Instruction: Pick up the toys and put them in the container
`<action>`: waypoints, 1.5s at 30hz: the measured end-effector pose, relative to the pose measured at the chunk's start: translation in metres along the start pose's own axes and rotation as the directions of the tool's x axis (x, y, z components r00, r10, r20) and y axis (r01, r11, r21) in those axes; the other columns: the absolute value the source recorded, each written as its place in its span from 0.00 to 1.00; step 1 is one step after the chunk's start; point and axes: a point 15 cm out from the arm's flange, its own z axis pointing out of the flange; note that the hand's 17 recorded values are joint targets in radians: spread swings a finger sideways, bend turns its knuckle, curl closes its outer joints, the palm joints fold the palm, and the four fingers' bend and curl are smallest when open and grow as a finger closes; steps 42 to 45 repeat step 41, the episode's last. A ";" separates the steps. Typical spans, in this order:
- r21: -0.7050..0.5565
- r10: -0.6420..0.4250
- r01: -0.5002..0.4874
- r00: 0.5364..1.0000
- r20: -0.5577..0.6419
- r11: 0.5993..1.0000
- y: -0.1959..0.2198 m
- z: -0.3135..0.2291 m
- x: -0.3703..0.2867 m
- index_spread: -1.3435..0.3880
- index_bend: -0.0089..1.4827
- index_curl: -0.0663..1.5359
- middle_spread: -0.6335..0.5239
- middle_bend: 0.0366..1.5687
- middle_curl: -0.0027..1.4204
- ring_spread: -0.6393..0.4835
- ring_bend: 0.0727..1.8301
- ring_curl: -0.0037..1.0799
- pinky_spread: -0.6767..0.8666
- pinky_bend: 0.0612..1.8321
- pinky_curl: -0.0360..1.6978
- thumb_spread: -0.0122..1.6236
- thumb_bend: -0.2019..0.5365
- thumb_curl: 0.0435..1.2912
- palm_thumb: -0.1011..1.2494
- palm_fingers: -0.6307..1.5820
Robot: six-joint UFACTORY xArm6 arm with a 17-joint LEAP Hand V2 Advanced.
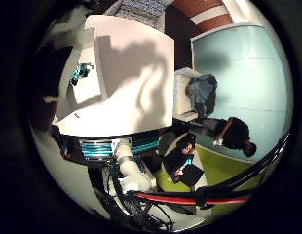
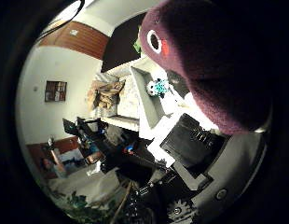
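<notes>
A dark purple plush toy (image 2: 205,65) with a white-ringed eye fills much of the thumb side view, pressed close to my palm. My hand (image 2: 191,140) shows as black and white parts beside it, curled on the plush. The hand is high above the white table (image 1: 141,73), where its shadow falls. A white container (image 1: 87,92) stands at one end of the table. A small teal and white toy (image 1: 82,71) appears to lie inside it, close to one wall; the same toy (image 2: 158,87) shows by the container's rim (image 2: 147,100).
The arm's white base (image 1: 131,173) stands at the table's edge. Beyond the table are a white chair with dark cloth (image 1: 199,95), a green wall area and a pale blue wall. Desks and clutter (image 2: 102,140) lie on the other side.
</notes>
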 end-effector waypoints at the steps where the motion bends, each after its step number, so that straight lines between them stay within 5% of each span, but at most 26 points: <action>1: 0.008 -0.009 0.009 1.000 0.003 1.000 -0.005 0.002 -0.006 0.58 0.70 0.73 0.34 0.80 0.75 0.33 0.75 0.83 0.33 0.67 0.75 0.59 0.25 0.57 0.83 0.71; 5: 0.066 -0.033 0.031 0.999 0.027 0.997 -0.022 0.001 -0.024 0.58 0.64 0.72 0.35 0.76 0.74 0.34 0.74 0.80 0.32 0.66 0.73 0.66 0.23 0.53 0.72 0.70; 8: 0.107 -0.045 0.037 0.996 0.071 0.994 -0.034 0.000 -0.038 0.56 0.41 0.66 0.35 0.65 0.65 0.33 0.69 0.69 0.24 0.59 0.62 0.71 0.23 0.47 0.61 0.65; 10: 0.100 -0.055 0.044 0.993 0.104 0.994 -0.036 0.004 -0.048 0.55 0.28 0.61 0.36 0.57 0.61 0.32 0.63 0.62 0.20 0.54 0.58 0.74 0.25 0.43 0.59 0.51; 11: 0.086 -0.059 0.050 0.992 0.114 0.995 -0.036 0.008 -0.051 0.54 0.29 0.60 0.37 0.52 0.58 0.36 0.57 0.60 0.24 0.49 0.57 0.76 0.24 0.41 0.57 0.41; 13: 0.059 -0.060 0.053 0.991 0.121 0.997 -0.037 0.018 -0.054 0.52 0.27 0.54 0.41 0.43 0.52 0.44 0.49 0.53 0.35 0.45 0.55 0.77 0.24 0.37 0.56 0.35; 18: 0.035 -0.077 0.073 0.990 0.117 0.997 -0.040 0.028 -0.055 0.52 0.20 0.41 0.52 0.26 0.38 0.68 0.35 0.38 0.67 0.40 0.47 0.77 0.25 0.30 0.52 0.31; 22: 0.022 -0.095 0.093 0.989 0.113 0.995 -0.041 0.035 -0.055 0.53 0.16 0.35 0.55 0.20 0.32 0.74 0.27 0.30 0.79 0.35 0.41 0.76 0.25 0.27 0.50 0.33; 45: 0.012 -0.065 0.064 0.992 0.105 0.998 -0.049 0.041 -0.032 0.54 0.12 0.25 0.58 0.10 0.23 0.77 0.16 0.22 0.83 0.29 0.27 0.74 0.25 0.23 0.49 0.36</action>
